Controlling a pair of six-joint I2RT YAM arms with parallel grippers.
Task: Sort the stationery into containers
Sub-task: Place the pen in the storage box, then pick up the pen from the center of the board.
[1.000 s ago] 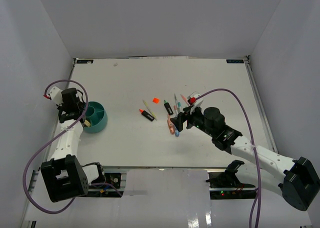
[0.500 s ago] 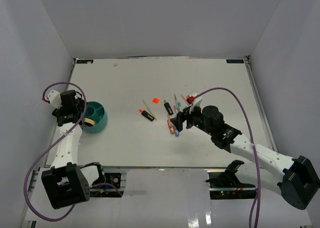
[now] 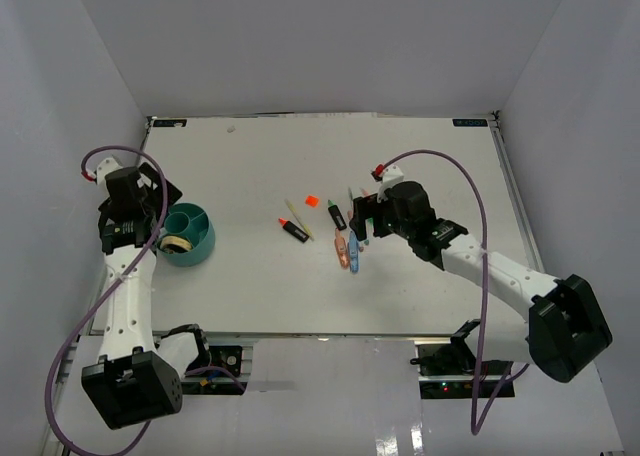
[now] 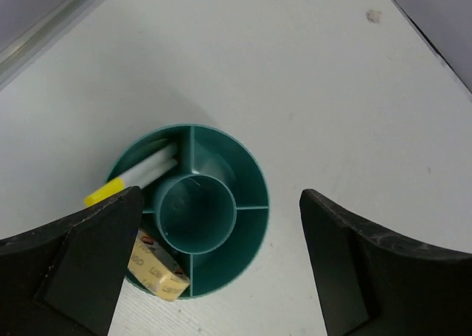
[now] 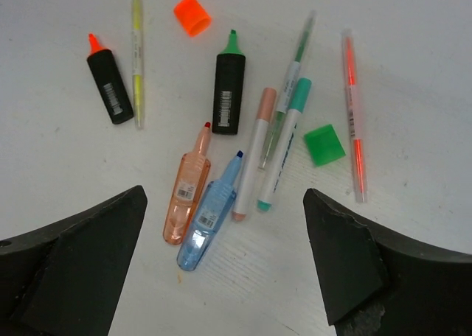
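Note:
The round teal tub [image 3: 195,226] stands at the left. My left gripper [image 4: 221,196] hangs open above the tub [image 4: 247,229]. A white pen with a yellow cap [image 4: 133,175] and a tan lettered block [image 4: 156,271] lie in its outer compartments. My right gripper [image 5: 225,196] is open above the loose stationery at mid-table [image 3: 345,226]. Below it lie an orange barrel [image 5: 188,189], a blue barrel [image 5: 210,214], two white pens [image 5: 253,152], two black markers [image 5: 229,82], a green square [image 5: 324,144] and an orange cap [image 5: 192,15].
A thin yellow pen [image 5: 137,52], a thin green pen [image 5: 299,52] and a thin orange pen [image 5: 353,115] lie at the cluster's edges. The white table [image 3: 250,166] is walled on three sides. Purple cables loop off both arms.
My left gripper has opened and drawn back up from the tub, leaving the tan block inside. My right arm has shifted toward the far side, over the pens.

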